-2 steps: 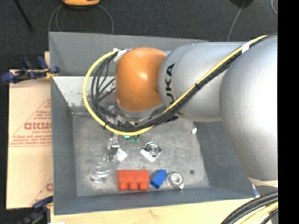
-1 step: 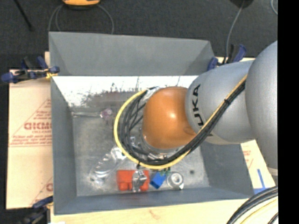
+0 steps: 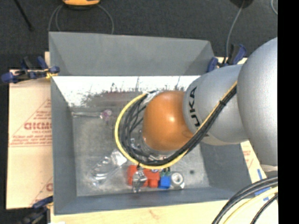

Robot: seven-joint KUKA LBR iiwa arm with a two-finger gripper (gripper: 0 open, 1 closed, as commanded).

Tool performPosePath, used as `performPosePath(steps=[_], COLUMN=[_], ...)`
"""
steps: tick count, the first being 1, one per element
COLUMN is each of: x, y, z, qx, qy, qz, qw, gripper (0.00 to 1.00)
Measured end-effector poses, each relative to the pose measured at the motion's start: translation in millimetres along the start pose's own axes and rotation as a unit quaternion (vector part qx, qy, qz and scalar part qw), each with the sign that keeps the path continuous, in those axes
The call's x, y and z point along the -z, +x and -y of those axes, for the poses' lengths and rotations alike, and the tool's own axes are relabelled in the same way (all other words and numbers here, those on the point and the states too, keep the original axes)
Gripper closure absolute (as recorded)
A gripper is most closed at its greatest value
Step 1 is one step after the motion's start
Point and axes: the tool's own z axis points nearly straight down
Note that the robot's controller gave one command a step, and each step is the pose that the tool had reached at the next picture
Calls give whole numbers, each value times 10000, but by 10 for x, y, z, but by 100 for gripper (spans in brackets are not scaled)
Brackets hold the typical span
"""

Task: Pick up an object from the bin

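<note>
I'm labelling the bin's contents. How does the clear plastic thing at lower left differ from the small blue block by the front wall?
The clear plastic thing is see-through; the blue block is solid-coloured. The clear plastic thing is larger and irregular; the blue block is small and compact. The clear plastic thing lies by itself; the blue block sits packed against red pieces. Both rest on the bin floor near the front.

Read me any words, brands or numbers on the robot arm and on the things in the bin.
"UKA": black letters on the grey arm, beside its orange cover.
On the red pieces and the blue piece: no text readable.
</note>
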Motion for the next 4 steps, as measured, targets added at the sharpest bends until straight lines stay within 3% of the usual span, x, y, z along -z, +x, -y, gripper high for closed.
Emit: performPosePath(steps=[1, 2, 3, 4], x=[-364, -337, 855, 2808], y=[50, 15, 108, -51], z=[895, 877, 977, 1168], qx=[-437, -449, -397, -298], qy=[-2, -4, 15, 23], qz=[-1, 52, 12, 33], qw=[9990, 9990, 9992, 9995], gripper=[0, 100, 100, 100])
